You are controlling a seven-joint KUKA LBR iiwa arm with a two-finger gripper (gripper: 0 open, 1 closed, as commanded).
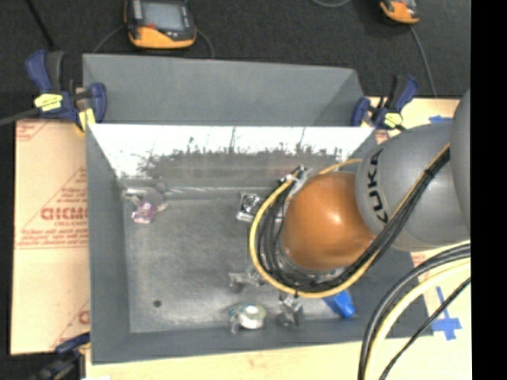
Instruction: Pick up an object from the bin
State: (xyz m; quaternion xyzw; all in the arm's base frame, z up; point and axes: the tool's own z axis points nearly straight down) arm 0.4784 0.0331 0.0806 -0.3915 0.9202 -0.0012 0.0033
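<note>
Pincer [287, 305] sits low by the front edge of the bin [109, 244], under the orange cover [325, 220]; its state cannot be told. Round pale cap [252, 317] just left, blue piece [341, 305] right

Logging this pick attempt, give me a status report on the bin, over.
Orange wrist cover low over near-right of bin; grip state unreadable. Nearest things: blue piece, round pale thing by the front wall. Nothing seen held, nothing seen blocking.
</note>
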